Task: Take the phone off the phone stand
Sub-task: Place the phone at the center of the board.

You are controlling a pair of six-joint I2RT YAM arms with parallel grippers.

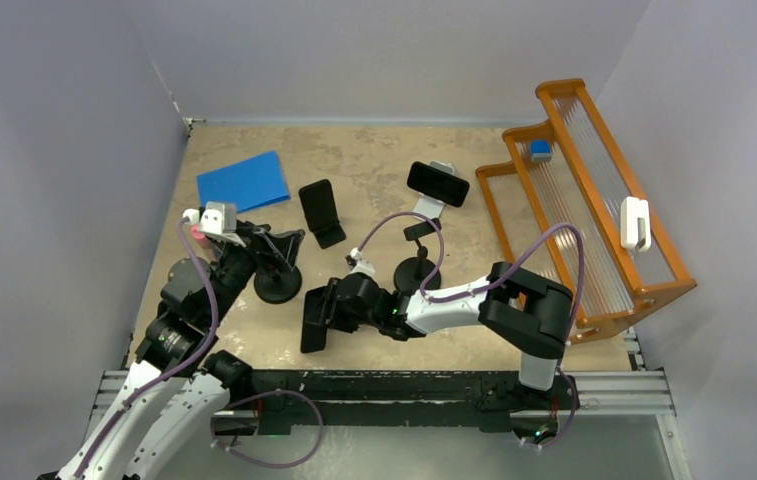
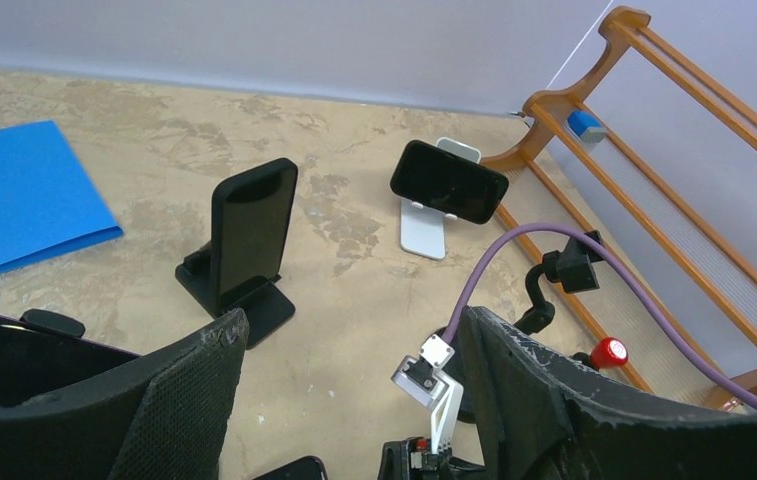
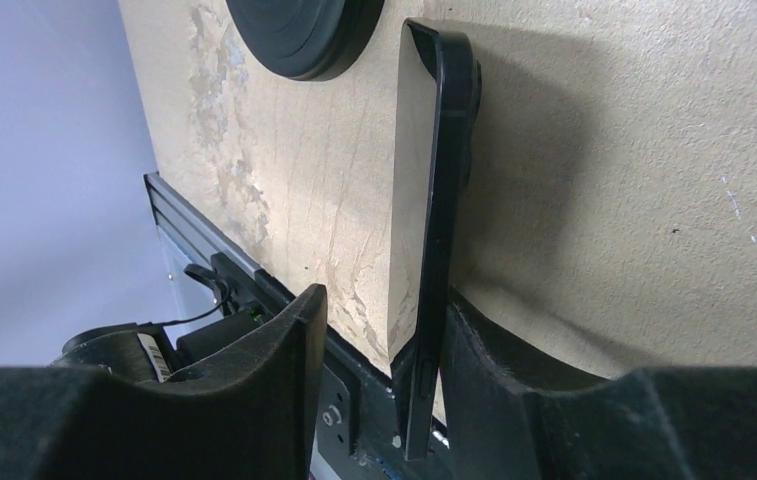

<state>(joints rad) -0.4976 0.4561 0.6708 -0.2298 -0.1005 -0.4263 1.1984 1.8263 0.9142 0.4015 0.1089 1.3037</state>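
Note:
A black phone is at the near middle of the table, between the fingers of my right gripper. In the right wrist view the phone shows edge-on. It touches one finger, with a clear gap to the other finger, so my right gripper is open. My left gripper is open and empty above a black round-based stand. In the left wrist view my left gripper has the table and part of my right arm in view between its fingers.
A second black phone stands in a black stand. A third lies sideways on a white stand. A black gooseneck stand, a blue folder and an orange rack are also on the table.

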